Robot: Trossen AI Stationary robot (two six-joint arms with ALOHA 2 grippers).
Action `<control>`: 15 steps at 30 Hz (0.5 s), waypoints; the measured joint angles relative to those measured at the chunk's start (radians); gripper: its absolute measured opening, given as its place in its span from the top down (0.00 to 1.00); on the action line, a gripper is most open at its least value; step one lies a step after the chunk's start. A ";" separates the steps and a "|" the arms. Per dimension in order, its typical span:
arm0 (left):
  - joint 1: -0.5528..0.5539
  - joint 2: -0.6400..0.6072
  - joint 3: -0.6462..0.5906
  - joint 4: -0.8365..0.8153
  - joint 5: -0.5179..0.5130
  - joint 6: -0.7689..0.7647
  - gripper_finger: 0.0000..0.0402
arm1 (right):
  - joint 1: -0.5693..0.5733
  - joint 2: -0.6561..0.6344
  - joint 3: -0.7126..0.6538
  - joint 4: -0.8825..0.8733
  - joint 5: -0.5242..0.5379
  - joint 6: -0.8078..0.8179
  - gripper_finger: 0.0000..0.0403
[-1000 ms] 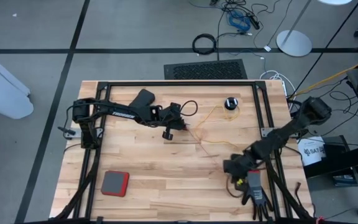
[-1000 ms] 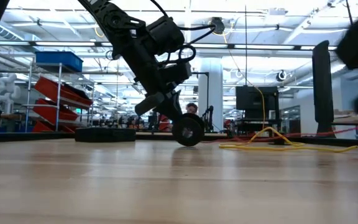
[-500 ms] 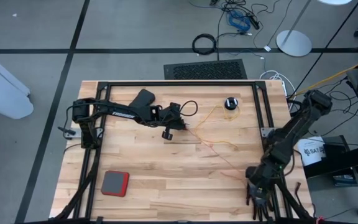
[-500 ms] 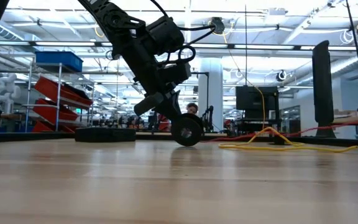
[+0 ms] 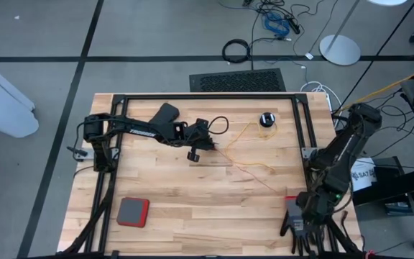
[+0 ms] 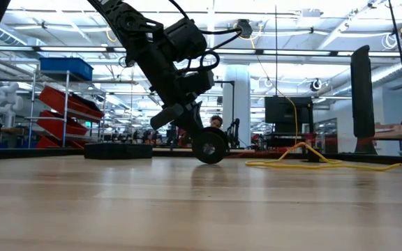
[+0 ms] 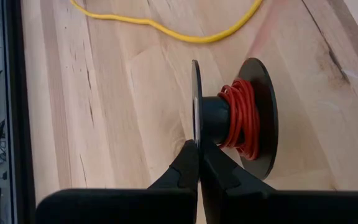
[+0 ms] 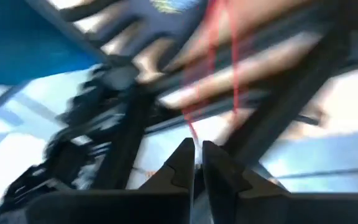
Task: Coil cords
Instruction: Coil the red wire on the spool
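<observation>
Reddish-orange thin cord, partly wound on a small round black reel pinched by the closed left hand mid-worktop, trails to the nearly closed right hand; yellow cord beside the reel lies uncoiled.

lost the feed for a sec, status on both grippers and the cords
Left gripper shut on reel rim, red cord wound on it. Right gripper at table's near-right corner, red strand between its fingers. Yellow cord loose, uncoiled.

- On a white sheet just off the worktop's right edge, dark letters begin "SA"; the right arm hides the rest.
- Pale lettering on the left arm's link is too small to read.
</observation>
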 joint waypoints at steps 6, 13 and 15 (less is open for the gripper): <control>0.000 0.000 0.000 -0.005 -0.002 -0.016 1.00 | 0.052 -0.011 0.167 -0.139 0.117 0.081 0.96; 0.000 0.000 0.000 -0.013 -0.003 -0.021 1.00 | 0.076 -0.023 0.288 -0.175 0.619 -0.014 0.97; 0.000 0.000 0.000 -0.013 -0.006 -0.021 1.00 | 0.057 -0.012 0.284 -0.201 0.759 -0.104 0.97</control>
